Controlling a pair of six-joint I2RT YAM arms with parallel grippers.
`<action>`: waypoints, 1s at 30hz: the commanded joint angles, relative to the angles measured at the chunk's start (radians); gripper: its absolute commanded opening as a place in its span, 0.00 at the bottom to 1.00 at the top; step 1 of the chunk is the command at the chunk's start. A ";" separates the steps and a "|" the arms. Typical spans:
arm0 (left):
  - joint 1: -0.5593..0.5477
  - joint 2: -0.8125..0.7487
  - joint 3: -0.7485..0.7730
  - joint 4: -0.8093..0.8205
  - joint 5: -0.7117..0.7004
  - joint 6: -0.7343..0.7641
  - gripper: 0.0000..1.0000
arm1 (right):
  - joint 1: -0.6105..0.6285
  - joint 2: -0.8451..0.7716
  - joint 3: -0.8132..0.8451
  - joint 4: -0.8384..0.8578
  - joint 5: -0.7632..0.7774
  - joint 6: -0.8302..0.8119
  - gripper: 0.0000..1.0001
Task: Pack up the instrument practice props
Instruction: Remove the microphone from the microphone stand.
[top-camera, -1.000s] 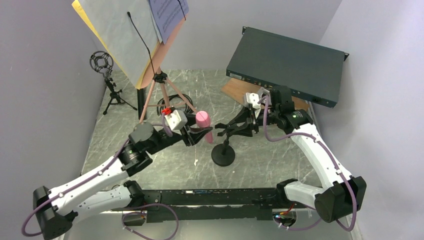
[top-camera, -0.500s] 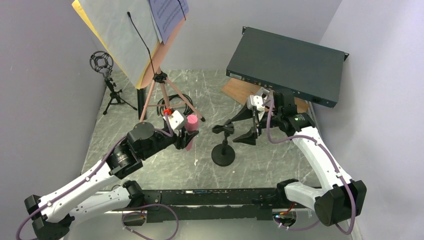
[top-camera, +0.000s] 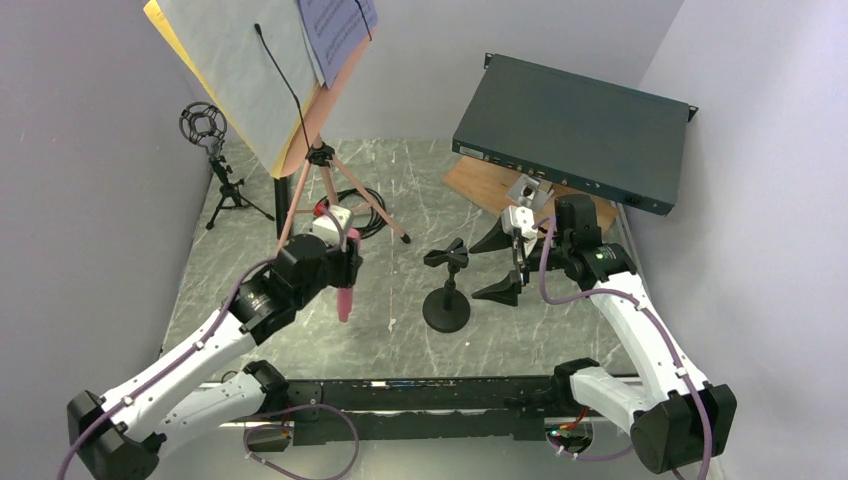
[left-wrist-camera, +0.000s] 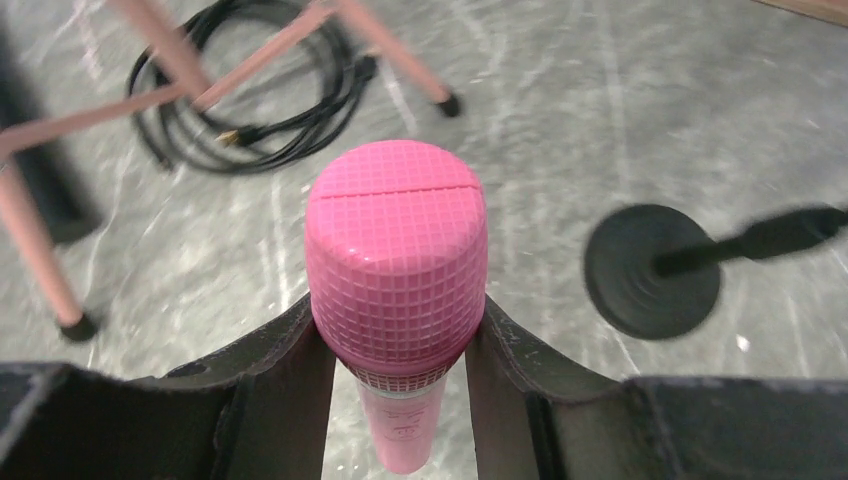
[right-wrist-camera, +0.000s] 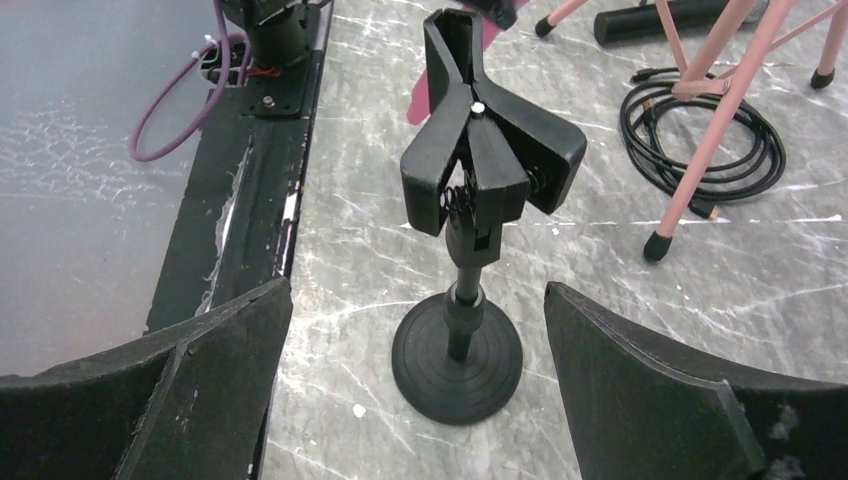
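**A:** Nearest first: what does the left arm have?

**B:** The left gripper (left-wrist-camera: 397, 335) is clamped on the pink mic (left-wrist-camera: 397, 250) just under its head. The handle points down over the table (top-camera: 400, 340), and the mic is left of the stand (top-camera: 446, 290) and well clear of it.

**A:** So which step is this?

**B:** I'd say carrying the mic off to be packed. The clip (right-wrist-camera: 490, 165) on the stand is empty.

**A:** And the right gripper (top-camera: 497, 267)?

**B:** It's spread wide and holds nothing. It faces the stand, with one finger to each side in the wrist view and neither touching.

**A:** What's the next move?

**B:** Probably carrying the mic farther left. I see no case, so I can't tell where it goes. The right arm could then close on the stand's stem.

**A:** And farther back?

**B:** The cable (left-wrist-camera: 285, 152), then the desk (top-camera: 335, 88) with its pages (top-camera: 225, 70), both unpacked. The box (top-camera: 575, 125) lies far right.
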 joint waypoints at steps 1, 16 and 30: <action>0.196 0.023 -0.006 -0.031 0.053 -0.185 0.00 | -0.018 -0.028 -0.022 0.044 -0.007 0.002 0.99; 0.477 0.056 0.168 -0.427 -0.294 -0.270 0.00 | -0.026 -0.045 -0.045 0.047 0.007 0.002 0.99; 0.915 0.439 0.441 -0.139 -0.101 0.000 0.00 | -0.029 -0.075 -0.057 0.051 -0.013 0.013 0.99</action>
